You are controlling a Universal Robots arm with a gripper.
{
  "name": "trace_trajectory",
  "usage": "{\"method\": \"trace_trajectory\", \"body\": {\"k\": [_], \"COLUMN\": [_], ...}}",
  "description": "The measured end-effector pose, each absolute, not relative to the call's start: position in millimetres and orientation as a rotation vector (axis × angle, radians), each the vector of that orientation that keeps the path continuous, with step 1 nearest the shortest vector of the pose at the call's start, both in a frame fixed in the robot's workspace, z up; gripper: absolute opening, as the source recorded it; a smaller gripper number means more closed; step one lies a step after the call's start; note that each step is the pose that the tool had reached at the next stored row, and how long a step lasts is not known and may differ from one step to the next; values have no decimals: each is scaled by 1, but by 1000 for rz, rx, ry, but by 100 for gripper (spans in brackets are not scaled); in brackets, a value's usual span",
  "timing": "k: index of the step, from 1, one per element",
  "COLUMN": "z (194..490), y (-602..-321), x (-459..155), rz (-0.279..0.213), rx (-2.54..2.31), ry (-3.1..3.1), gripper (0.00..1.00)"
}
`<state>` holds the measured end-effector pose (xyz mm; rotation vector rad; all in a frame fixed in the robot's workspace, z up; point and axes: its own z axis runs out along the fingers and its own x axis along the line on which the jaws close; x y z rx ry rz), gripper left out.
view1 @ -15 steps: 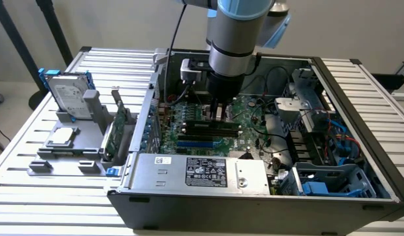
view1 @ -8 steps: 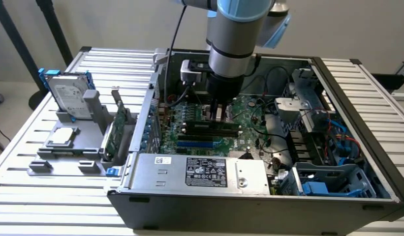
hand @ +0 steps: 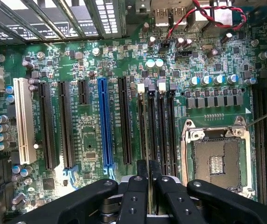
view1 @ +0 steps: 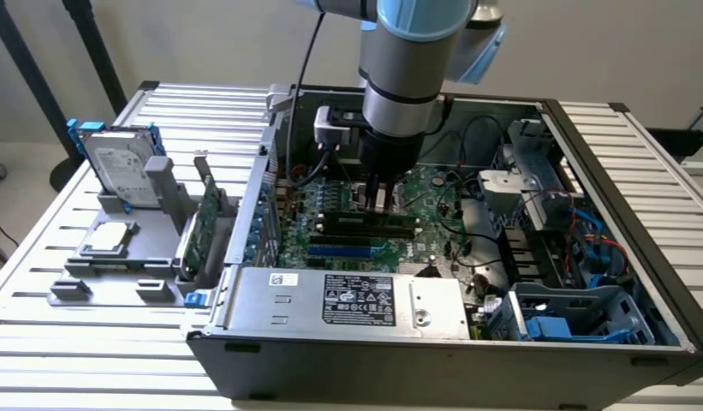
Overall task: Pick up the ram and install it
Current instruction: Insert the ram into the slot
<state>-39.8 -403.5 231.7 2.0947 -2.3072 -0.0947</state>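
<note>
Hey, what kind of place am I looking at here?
Probably a robotics lab bench set up for PC assembly: an open computer case on a slatted metal table, its motherboard exposed beneath the gripper, a hard drive racked alongside.

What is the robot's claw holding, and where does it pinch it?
Seemingly the thin, narrow ram stick, seen edge-on, pinched at its top edge by the gripper.

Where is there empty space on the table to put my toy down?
The bare slats of the table in front of the grey holder, to the exterior view's left of the computer case, are free. So are the slats on the case's right. Inside the case it is crowded with the arm, cables and boards.
</note>
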Motion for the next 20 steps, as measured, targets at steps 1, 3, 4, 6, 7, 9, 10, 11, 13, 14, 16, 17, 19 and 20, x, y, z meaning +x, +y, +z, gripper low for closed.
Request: {"method": "trace_trajectory", "body": {"k": [1,3,4,6,7,9,10,11,13,14,16,17,19,20], "z": [231,230,230,229,229,228,228,228,227,227,225,225,225,225], "y": [-403,-403,-403,-402,-402,-402,-402,-402,-402,-401,-401,-401,-401,-401], "x": [-40,-40,-40,-40,-40,-40,-40,-40,-40,-40,-39,-39,-39,-39], "rz": [-95,-94,-94,-93,-92,-91,-90,-90,-89,-89,-88,-88,-88,-88], "rx": [2095,2094,2094,2094,2094,2093,2093,2093,2092,2092,2092,2092,2092,2092], "ry": [-2307,-2307,-2307,-2307,-2306,-2306,-2306,-2305,-2305,-2305,-2305,-2305,-2305,-2305], "gripper": [14,14,14,14,14,14,14,14,14,14,14,14,14,14]}}
